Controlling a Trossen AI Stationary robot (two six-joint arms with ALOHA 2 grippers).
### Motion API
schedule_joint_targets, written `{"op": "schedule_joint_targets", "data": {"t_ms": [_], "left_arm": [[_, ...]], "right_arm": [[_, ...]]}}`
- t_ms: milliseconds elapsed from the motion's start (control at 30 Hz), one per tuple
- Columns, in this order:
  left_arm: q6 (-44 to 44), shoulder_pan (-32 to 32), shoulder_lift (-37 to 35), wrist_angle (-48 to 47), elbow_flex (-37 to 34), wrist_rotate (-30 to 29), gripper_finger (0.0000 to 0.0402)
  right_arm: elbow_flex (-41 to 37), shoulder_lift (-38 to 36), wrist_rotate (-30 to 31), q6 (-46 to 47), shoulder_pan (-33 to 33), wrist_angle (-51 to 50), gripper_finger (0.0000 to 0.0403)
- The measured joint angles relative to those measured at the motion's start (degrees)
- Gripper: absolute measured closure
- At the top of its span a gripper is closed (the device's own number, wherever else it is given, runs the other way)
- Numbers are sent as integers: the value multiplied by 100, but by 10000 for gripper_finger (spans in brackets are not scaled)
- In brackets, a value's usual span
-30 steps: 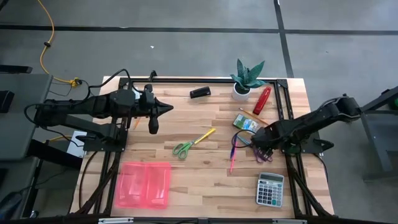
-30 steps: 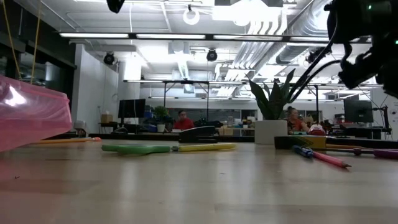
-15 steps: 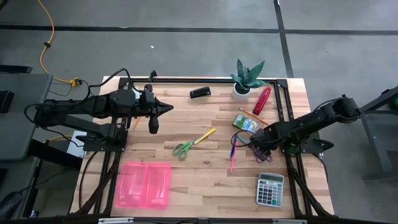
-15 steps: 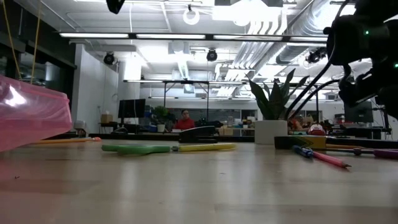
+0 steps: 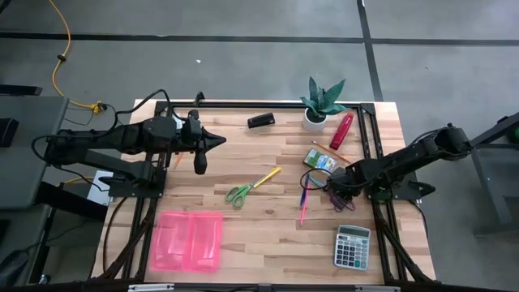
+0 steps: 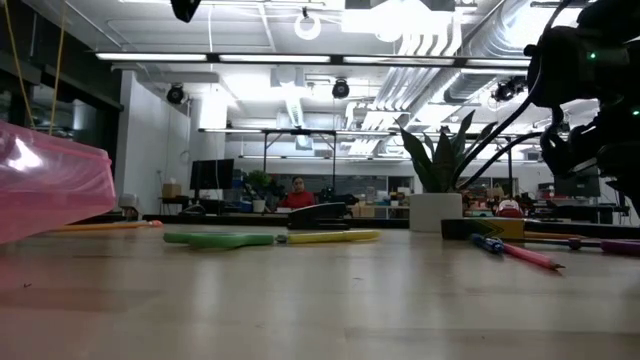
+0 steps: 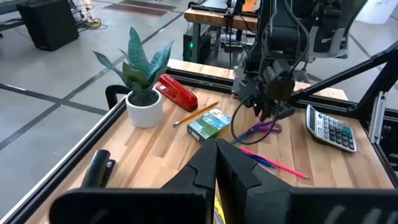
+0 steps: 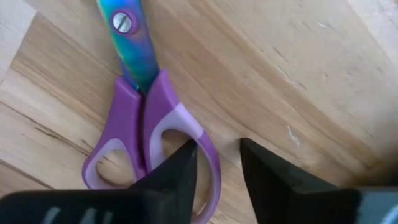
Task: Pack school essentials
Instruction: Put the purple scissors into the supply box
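The right end effector sits low over the purple-handled scissors, which lie flat on the bench close to its right edge, about midway between the far and near edges. In the right wrist view the scissors show with their long axis running from the loops up to the iridescent blade and its pivot screw. One dark finger comes down across the loop nearest the bare wood, and the other finger stands on open bench just beside that loop. So the rim of that one loop lies between the jaws, which are partly spread with a clear gap between them; nothing is pinched yet. From the high view the blades point toward the bench's middle and the loops toward the right edge, on the side this arm reaches in from. Just beside the scissors, toward the centre, lie thin blue and pink pencils, and the small green-blue box is a little nearer the far edge.

The coming move, as I judge it, turns on that loop rim staying between the fingers as they press in; if the finger inside slips off, the scissors may merely pivot on the wood.

The left end effector hangs above the far left part of the bench, fingers pressed together, holding nothing, well apart from the scissors. The right arm is far the nearer. The pink case lies by the near left corner, well across the bench.
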Motion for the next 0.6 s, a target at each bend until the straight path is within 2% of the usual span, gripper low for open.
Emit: {"op": "schedule_joint_targets", "data": {"t_ms": [233, 600], "left_arm": [[117, 0, 0, -3, 0, 0, 402], [304, 2, 0, -1, 0, -2, 402]], "right_arm": [[-4, -4, 41, -67, 2, -6, 392], [520, 22, 40, -469, 4, -148, 401]]}}
